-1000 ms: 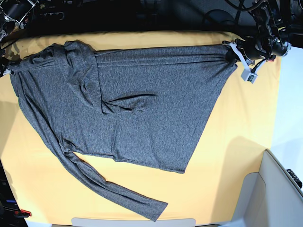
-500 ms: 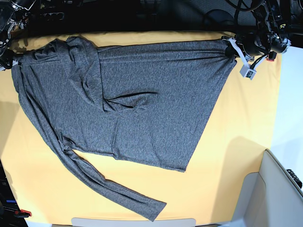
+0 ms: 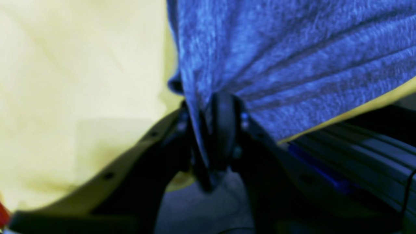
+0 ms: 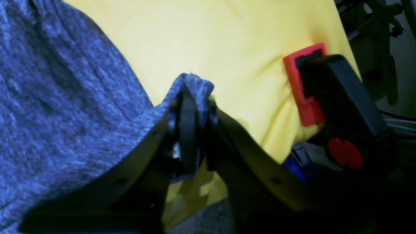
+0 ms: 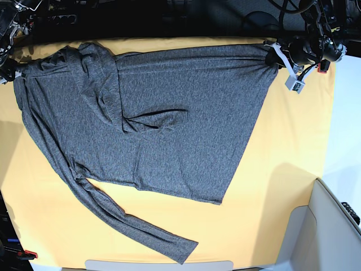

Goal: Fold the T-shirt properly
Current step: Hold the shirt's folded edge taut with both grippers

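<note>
Base view, upper left: right gripper point(image 5: 12, 72) w/ fingers pinching a corner of the grey T-shirt point(image 5: 169, 118), which lies spread across the yellow-covered bench point(image 5: 282, 186), sleeve trailing to bottom centre; upper right: left gripper point(image 5: 274, 58) fingers clamp its other corner.

T-shirt point(image 5: 163, 118) top edge drawn further toward far table edge than one second earlier, now straighter and tauter between both corners. Left gripper point(image 5: 274, 57) shifted up and slightly inward with gathered corner. Right gripper point(image 5: 8, 73) moved up at opposite corner. Trailing sleeve still in about the same place.
</note>
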### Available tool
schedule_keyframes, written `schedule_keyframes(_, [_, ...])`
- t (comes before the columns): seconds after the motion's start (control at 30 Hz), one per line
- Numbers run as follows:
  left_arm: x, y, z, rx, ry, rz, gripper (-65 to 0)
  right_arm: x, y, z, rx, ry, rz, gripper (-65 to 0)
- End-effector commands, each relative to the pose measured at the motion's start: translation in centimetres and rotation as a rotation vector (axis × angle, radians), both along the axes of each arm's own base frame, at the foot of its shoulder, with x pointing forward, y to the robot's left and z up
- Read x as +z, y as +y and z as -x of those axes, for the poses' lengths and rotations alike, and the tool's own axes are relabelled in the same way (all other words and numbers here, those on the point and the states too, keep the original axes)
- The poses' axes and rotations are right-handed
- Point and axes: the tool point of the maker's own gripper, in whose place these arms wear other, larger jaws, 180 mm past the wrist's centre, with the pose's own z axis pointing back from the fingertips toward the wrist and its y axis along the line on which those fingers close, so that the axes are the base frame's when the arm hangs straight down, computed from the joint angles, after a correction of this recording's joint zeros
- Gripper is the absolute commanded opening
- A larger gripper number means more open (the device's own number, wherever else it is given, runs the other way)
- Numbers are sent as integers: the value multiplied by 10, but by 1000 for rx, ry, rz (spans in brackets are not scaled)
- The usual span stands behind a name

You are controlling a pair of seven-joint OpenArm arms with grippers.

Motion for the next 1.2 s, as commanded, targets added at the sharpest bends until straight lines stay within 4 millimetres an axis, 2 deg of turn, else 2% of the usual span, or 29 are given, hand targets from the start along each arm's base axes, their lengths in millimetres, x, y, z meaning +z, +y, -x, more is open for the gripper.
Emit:
schedule_keyframes(0.0, [-11,19,27,-13,129,-101,-476,-14,5,21,-18,107,-35,-539])
schedule_keyframes(0.07, [-11,19,27,-13,129,-101,-461,-18,13,17,14,123,-40,-503])
schedule_keyframes(0.2, [-11,19,26,-13,127,-101,-460,-19,25,11,71,138,-32,-471])
schedule_keyframes(0.4, [-7,23,19,-3,110,-111,-458,1,26,0,101,95,14,-443])
schedule_keyframes(0.6, [-6,24,16,-4,102,-113,-444,23,26,2,139,79,82,-396])
schedule_keyframes(0.77, [5,21,8,-22,61,-128,-409,34,29,5,165,75,114,-388])
schedule_keyframes(1.17, [26,16,-7,-51,-24,-158,-407,46,17,3,161,72,151,-388])
